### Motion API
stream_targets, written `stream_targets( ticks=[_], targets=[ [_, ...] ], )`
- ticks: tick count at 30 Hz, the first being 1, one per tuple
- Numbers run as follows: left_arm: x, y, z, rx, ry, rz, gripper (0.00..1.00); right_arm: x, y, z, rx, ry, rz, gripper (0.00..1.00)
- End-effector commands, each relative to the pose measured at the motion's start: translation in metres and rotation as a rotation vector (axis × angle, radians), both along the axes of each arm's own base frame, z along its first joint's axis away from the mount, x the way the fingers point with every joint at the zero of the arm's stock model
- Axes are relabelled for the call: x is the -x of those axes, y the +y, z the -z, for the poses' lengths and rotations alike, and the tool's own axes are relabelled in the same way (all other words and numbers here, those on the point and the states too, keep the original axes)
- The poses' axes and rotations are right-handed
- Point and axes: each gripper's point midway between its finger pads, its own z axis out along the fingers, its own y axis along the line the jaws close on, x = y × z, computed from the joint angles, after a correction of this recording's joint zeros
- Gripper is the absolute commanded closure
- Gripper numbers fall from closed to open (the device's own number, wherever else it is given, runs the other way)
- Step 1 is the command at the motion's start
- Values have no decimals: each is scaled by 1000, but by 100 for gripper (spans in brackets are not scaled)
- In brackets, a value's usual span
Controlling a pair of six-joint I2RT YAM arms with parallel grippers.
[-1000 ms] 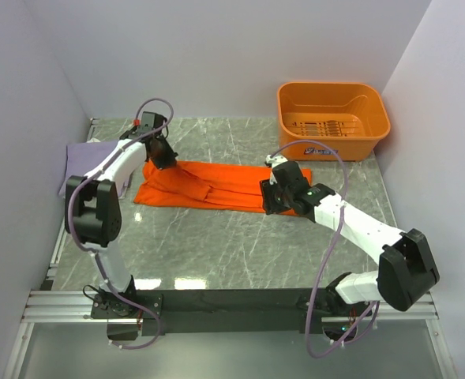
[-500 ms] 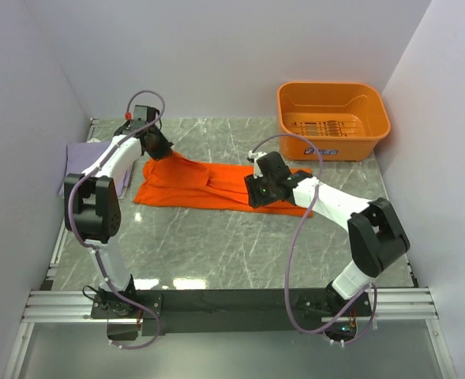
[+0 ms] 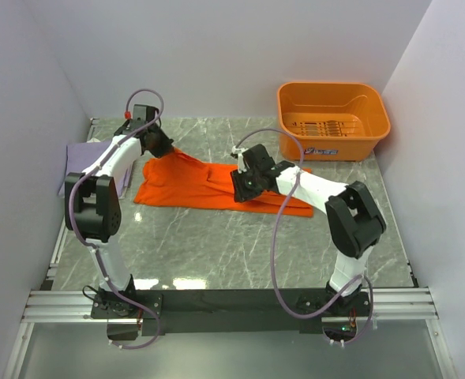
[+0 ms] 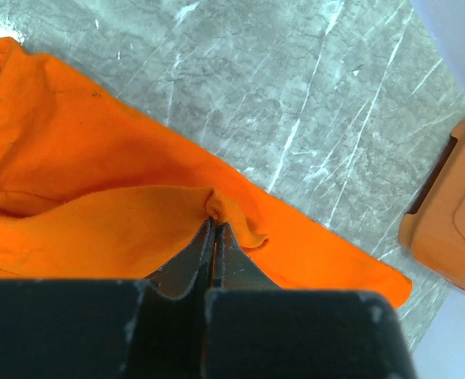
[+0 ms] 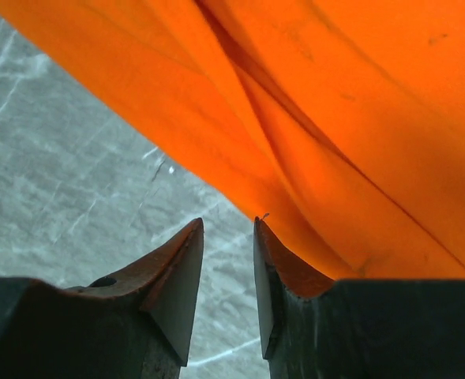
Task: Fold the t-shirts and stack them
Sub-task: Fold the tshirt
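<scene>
The orange t-shirt (image 3: 181, 185) lies spread in a long strip across the table's middle, creased along its length. My left gripper (image 3: 163, 148) is shut on a pinch of its far left edge, and the cloth (image 4: 82, 158) bunches at the fingertips (image 4: 215, 223). My right gripper (image 3: 234, 193) sits low at the shirt's near edge, around mid-length. Its jaws (image 5: 228, 225) stand apart with bare table between them, and the orange cloth (image 5: 335, 103) lies against the right finger's outer side. The lavender t-shirt (image 3: 78, 162) lies at the far left, partly behind the left arm.
An orange plastic basket (image 3: 332, 118) stands at the back right, and its corner (image 4: 453, 229) shows in the left wrist view. White walls close in on the left, back and right. The grey marble tabletop (image 3: 216, 245) runs to the black rail in front.
My right arm has swept left along the shirt's near edge, from about three-quarters along to mid-length, and its jaws have narrowed. My left gripper drew the pinched edge slightly back.
</scene>
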Motion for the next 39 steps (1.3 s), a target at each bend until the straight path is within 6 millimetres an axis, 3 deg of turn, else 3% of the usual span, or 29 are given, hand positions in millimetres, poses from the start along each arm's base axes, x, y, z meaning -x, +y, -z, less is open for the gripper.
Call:
stream_targets(
  ticks=[1, 7, 13, 17, 18, 21, 25, 29, 31, 35, 39],
  targets=[
    [-11, 0, -6, 19, -34, -3, 99, -12, 2, 3, 2, 29, 31, 61],
    [-10, 1, -3, 23, -28, -2, 99, -18, -10, 21, 73, 96, 76, 62],
    [-8, 3, 1, 16, -21, 1, 99, -36, -49, 29, 154, 93, 267, 65],
    [-6, 4, 7, 12, -8, 2, 99, -52, -105, 30, 224, 67, 524, 65],
    [-6, 4, 7, 16, -8, 7, 99, -60, -134, 27, 277, 39, 621, 65],
    [-5, 3, 10, 17, -3, 13, 99, -64, -174, 20, 277, 23, 765, 65],
    [-5, 2, 13, 21, 4, 21, 99, -61, -198, 2, 265, -45, 845, 64],
    [-5, 1, 17, 23, 14, 26, 99, -48, -206, 3, 231, -48, 879, 63],
    [-5, 1, 17, 22, 15, 27, 99, -48, -203, -9, 179, -80, 885, 63],
    [-4, 2, 20, 15, 21, 21, 99, -40, -173, -19, 29, -61, 747, 63],
    [-5, 3, 18, 16, 19, 18, 99, -15, -160, 2, 25, 94, 693, 63]
  ],
)
